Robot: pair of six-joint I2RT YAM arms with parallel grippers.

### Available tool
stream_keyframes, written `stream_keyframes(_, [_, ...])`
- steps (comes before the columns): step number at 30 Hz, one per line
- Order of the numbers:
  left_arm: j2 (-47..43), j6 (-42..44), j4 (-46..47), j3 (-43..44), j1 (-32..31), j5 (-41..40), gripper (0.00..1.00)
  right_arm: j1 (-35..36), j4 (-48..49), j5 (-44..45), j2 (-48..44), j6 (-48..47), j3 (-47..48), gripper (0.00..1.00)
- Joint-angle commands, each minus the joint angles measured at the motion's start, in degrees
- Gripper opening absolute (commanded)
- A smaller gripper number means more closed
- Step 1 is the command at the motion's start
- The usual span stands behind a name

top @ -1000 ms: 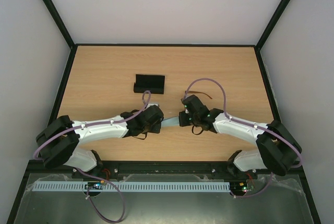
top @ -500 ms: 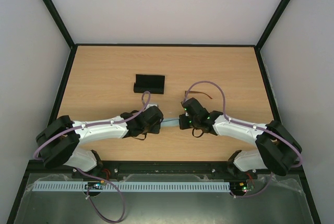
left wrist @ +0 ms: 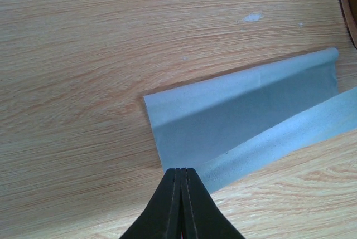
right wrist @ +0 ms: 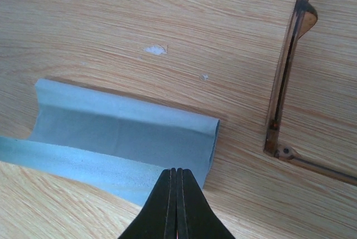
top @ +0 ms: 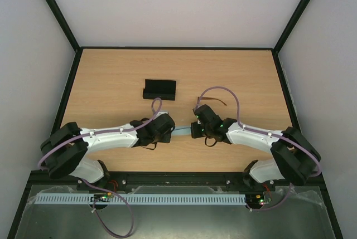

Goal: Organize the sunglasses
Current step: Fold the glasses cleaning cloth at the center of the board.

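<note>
Beginning at the left with the left gripper [left wrist: 181, 173]: pressed tight together, pinching one near corner of a soft, light blue square cloth [left wrist: 240, 111], with that edge raised into a shallow fold above the pale wooden table [top: 111, 72]. Further back in the overhead view, just left of centre, a black oblong hard case [top: 159, 89], well apart from both arms and untouched. Moving right along the cloth to the right gripper [right wrist: 177, 173]: likewise squeezed flat, nipping the same raised edge at its other end, so stretched between the two arms. Furthest right, near the cloth's end but not touching it, the sunglasses [right wrist: 287, 66], lying on the wood just beyond the right gripper. Judged early in the job: only the cloth in hand, probably for folding or shifting. Glasses ungrasped and not in the case. Left to do, most likely: closing the temples and stowing the pair. As for looks: thin dark-brown translucent frame, slender temple arms, dark brown tinted lenses, one temple seemingly swung open. Partly cut off at the picture edge, so cannot tell the full pose.
</note>
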Motion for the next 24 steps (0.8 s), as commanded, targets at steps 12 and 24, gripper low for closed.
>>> stream_keyframes(12, [2.63,1.37,1.43,1.86,3.93,-0.03,0.02,0.24,0.47,5.11,5.07,-0.1,5.0,0.01])
stream_keyframes(24, [6.02,3.14,2.86,4.31,6.25,0.96,0.02,0.24,-0.67,7.19,7.85,-0.43,7.78,0.01])
